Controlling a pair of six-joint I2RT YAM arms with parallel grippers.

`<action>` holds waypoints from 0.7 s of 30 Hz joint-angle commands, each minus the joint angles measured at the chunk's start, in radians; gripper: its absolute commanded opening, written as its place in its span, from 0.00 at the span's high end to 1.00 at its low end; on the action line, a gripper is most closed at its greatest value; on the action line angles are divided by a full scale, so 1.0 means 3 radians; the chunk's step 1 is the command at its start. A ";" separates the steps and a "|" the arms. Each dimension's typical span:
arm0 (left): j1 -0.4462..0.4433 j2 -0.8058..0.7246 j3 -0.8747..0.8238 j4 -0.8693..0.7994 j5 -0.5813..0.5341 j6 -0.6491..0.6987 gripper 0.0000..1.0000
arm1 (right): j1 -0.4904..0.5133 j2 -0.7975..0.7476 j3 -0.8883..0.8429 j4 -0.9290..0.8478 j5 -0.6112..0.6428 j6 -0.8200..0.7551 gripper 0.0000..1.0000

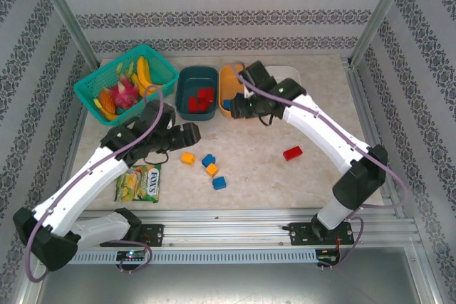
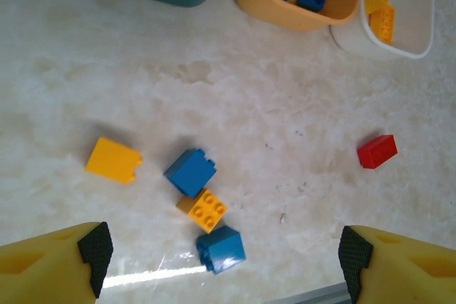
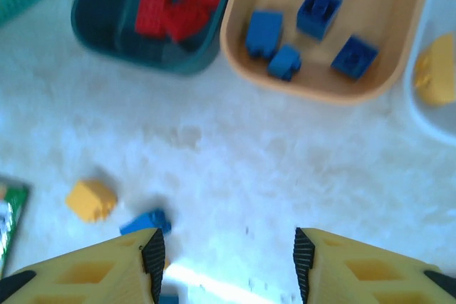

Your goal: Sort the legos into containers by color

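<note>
- Along the far edge of the bench [image 1: 256, 176], what stands there?
- Three shallow, rounded plastic bins in a row: a dark teal bin [image 1: 189, 80], an orange bin [image 1: 228, 80] just beside it, and a white bin [image 1: 288, 72] further right. To their left sits a green mesh basket [image 1: 92, 89] holding toy fruit [image 1: 125, 94].
- And what lies inside the bins?
- Red plastic bricks [image 3: 178, 1] are in the teal one and four blue bricks [image 3: 318, 11] in the orange one. Orange-yellow bricks [image 2: 381, 23] are in the white one.
- Are any bricks loose on the bench?
- Five. A plain orange-yellow brick [image 2: 114, 160] lies to the left. Near it a blue brick [image 2: 191, 172] sits right against a studded orange-yellow brick [image 2: 206, 210], with a second blue brick [image 2: 221, 249] just beside that. A red brick [image 2: 377, 151] lies well apart from them, off to the right. A green snack packet [image 1: 140, 183] lies flat near the front left corner.
- How does the left tool [image 2: 224, 249] stand?
- It hangs above the loose cluster, released. Its yellow fingers [image 2: 95, 247] are spread wide with nothing gripped between them.
- And the right tool [image 3: 229, 258]?
- It hovers over the bench just in front of the teal and orange bins. Its jaws are apart and they hold nothing.
</note>
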 commanded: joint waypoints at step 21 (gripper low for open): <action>-0.0682 0.0539 -0.0156 0.0675 0.0418 0.0273 0.21 | -0.0151 -0.2017 -0.2164 -0.0252 0.0263 0.1467 0.45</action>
